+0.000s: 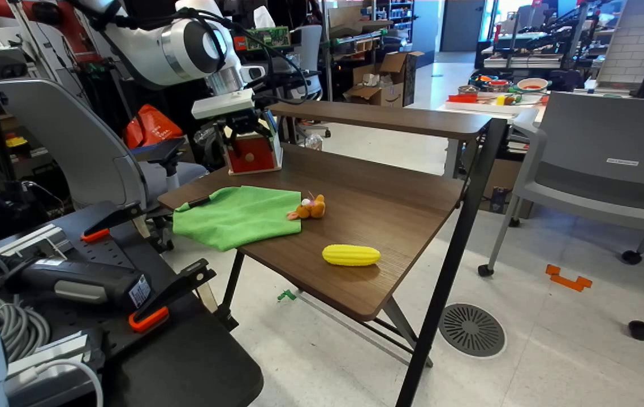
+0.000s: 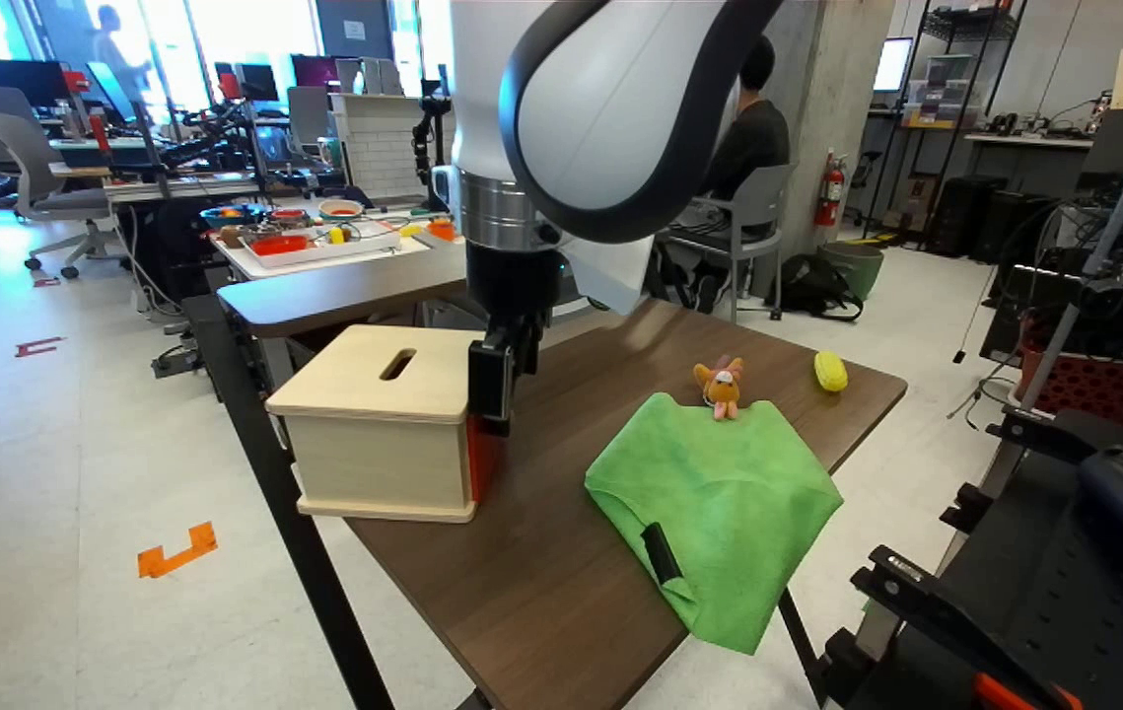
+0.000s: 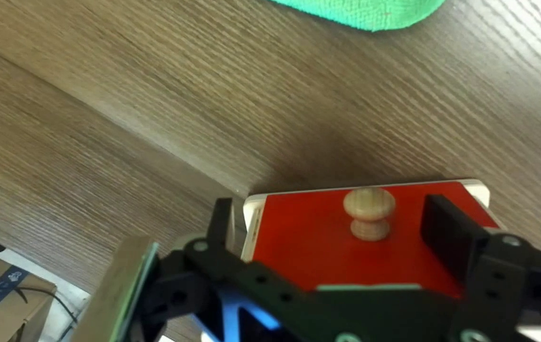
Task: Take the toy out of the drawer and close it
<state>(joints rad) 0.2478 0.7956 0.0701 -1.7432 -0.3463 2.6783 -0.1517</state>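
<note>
- Toy (image 1: 312, 209) out on the table (image 1: 389, 195), middle of the frame in an exterior view, at the edge of the cloth (image 1: 242, 217); can't tell whether it overlaps. Removal looks done.
- Drawer (image 2: 379, 463) left of centre in an exterior view. Its red front (image 3: 320, 240) looks home or nearly so; no inside shows. You can't judge the last sliver of travel from these angles.
- Claw (image 3: 329, 204) spread, low in the wrist view; knob (image 3: 369, 213) appears between the fingers (image 3: 447, 232), not pinched. Whether a finger touches the red front, can't tell.
- You look to be on the closing step, at or near its finish.
- Next, check the red front sits flush. If not, bring the fingers together and press straight in, squarely on the knob.
- If flush, back the claw off and lift clear before swinging away.
- Watch the knob: a finger catching it could drag the drawer open. A hard shove may slide the whole drawer; it looks light.
- Toy needs nothing more.
</note>
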